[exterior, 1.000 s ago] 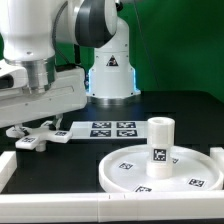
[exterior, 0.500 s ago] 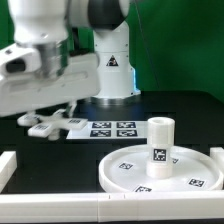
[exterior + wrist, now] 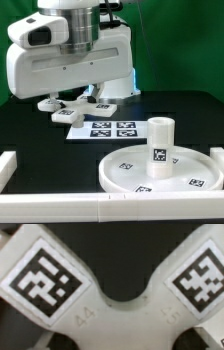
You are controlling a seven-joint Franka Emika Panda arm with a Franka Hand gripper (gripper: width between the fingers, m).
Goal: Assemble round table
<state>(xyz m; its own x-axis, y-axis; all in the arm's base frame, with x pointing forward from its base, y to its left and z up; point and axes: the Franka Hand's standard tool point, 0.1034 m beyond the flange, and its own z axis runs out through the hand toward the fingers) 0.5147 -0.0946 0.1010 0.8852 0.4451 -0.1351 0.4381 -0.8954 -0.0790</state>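
The large round disc point(image 3: 135, 172) lies on the black table at the exterior view's right front. The short thick post point(image 3: 160, 143) stands upright on its middle. My gripper point(image 3: 72, 99) hangs above the table at the back left, shut on the cross-shaped piece point(image 3: 62, 109), which it holds off the surface, just left of the marker board. In the wrist view the cross-shaped piece point(image 3: 120, 317) fills the frame very close, with a square tag on each of two arms. The gripper point(image 3: 122, 339) sits at its hub; its fingertips barely show.
The marker board point(image 3: 108, 129) lies flat behind the disc. A white rail point(image 3: 60, 207) runs along the front edge, and a white block point(image 3: 6, 164) stands at the left. The robot's base point(image 3: 118, 88) is behind the gripper.
My gripper has risen and moved toward the exterior view's right with the cross-shaped piece in it. The disc and post have not moved.
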